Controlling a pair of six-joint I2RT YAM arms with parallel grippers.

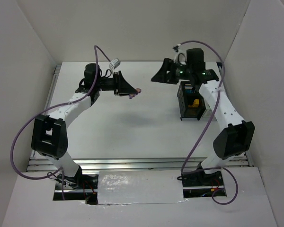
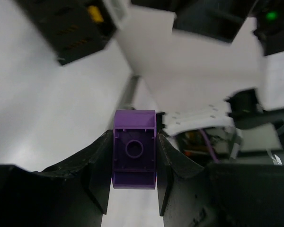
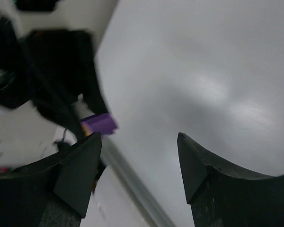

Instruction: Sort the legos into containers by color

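On the table, the bin stands at the right, before the right gripper and just left of the right arm. A loose brick lies in it. A second bin sits just beside its right wall, mostly hidden behind that arm. The left gripper hangs left of both, above the table's middle, with the held brick between its jaws.

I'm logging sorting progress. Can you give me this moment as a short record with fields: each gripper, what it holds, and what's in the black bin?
left gripper: jaws shut on a purple lego
right gripper: jaws open, nothing between them
right gripper position: close to the black bin, toward its far side
black bin contents: one yellow lego shows; the rest cannot be told
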